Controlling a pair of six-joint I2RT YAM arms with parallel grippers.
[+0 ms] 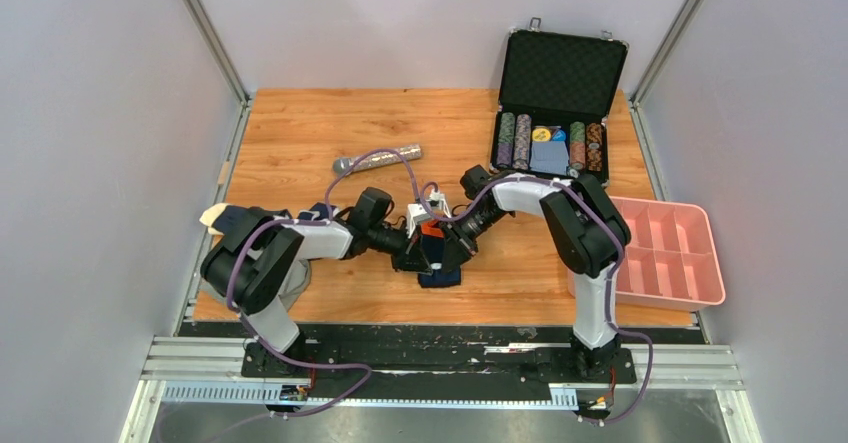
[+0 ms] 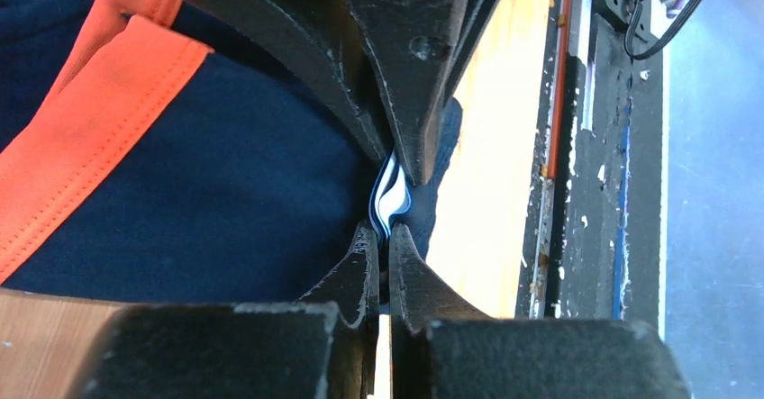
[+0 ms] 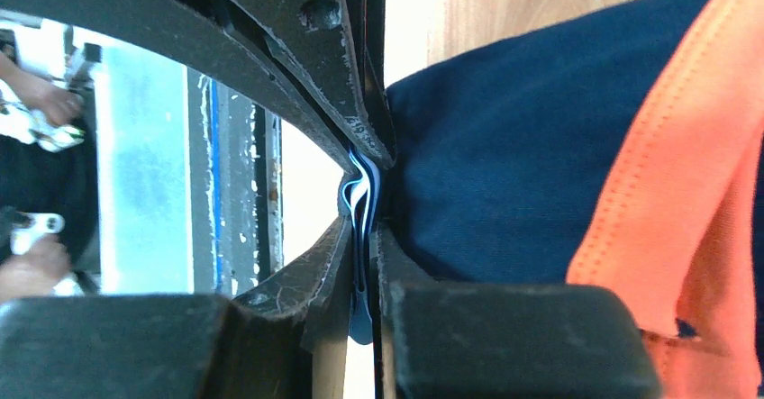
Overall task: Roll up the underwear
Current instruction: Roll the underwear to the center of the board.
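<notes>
From above, the soft navy cloth boxer briefs with an orange patch (image 1: 438, 276) lay on the wooden table (image 1: 300, 133) near its front edge. Their long axis appeared to run front to back, with the left gripper (image 1: 414, 251) on one flank and the right gripper (image 1: 458, 247) on the other, equally near. The left wrist view showed its jaws pressed together on a layered navy edge, the garment spreading leftward. The right wrist view mirrored this, jaws pinching a layered hem with cloth spreading rightward, so a roll would likely need both arms moving together.

hidden: navy cloth underwear with orange band (image 1: 440, 277), mostly under left gripper (image 2: 394, 203) and right gripper (image 3: 365, 192), top-view centre | cut off: its cloth at wrist-view edges
</notes>
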